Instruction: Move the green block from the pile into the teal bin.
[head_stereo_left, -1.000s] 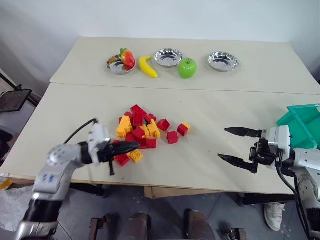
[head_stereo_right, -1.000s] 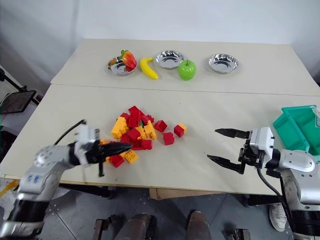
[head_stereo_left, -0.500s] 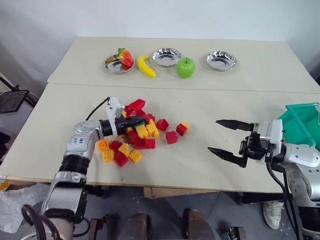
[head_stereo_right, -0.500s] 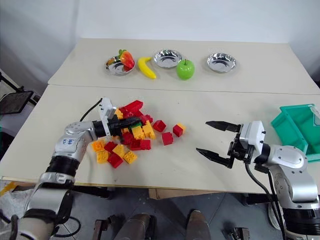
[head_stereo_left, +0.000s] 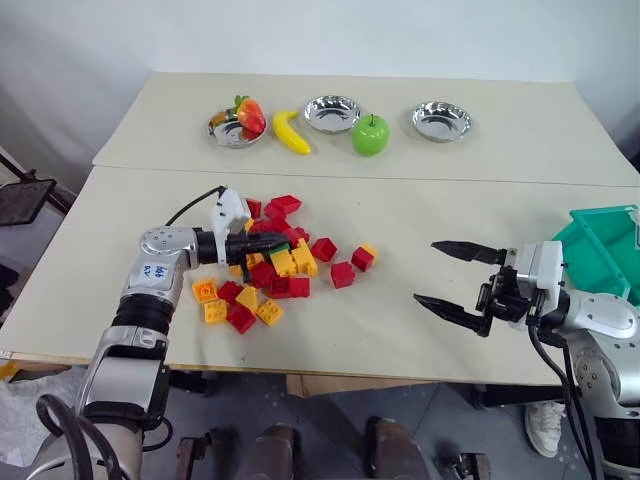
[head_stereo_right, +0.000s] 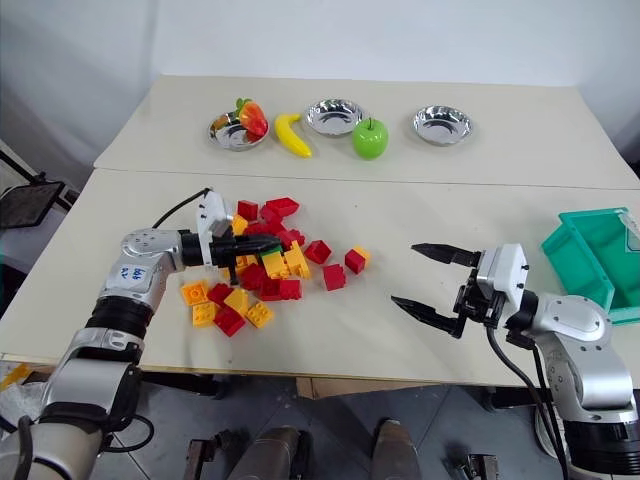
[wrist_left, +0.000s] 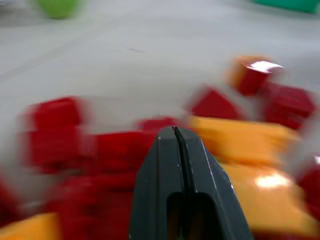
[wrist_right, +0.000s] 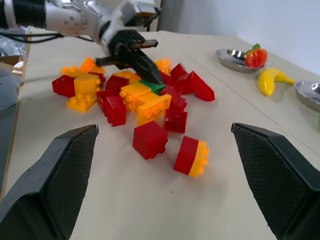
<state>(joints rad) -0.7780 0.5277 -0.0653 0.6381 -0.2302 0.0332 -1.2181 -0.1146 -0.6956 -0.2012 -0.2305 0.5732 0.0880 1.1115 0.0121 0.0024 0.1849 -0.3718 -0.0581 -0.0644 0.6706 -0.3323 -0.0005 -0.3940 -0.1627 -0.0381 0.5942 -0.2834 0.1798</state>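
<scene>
On the near table, towards the robot's left, lies the pile of red, yellow and orange studded bricks. The green block is wedged in the middle of that heap, only a sliver of it showing between a yellow brick and red ones. The left gripper reaches in low from the heap's left side, its two black fingers pressed tight together and holding nothing. Their tips sit just above the green block, at or nearly at its edge; whether they touch it cannot be told. The block lies beneath the fingers, slightly back from their tips. Its long axis cannot be read, as too little of it is exposed.

The right gripper hovers above bare table well to the right of the pile, fingers spread wide and empty. The teal bin sits at the table's far right edge, just behind that right arm. So the left arm is by far the nearer to the block, while the right is nearer to the bin. To grasp the block, the left fingers would likely need to part first.
</scene>
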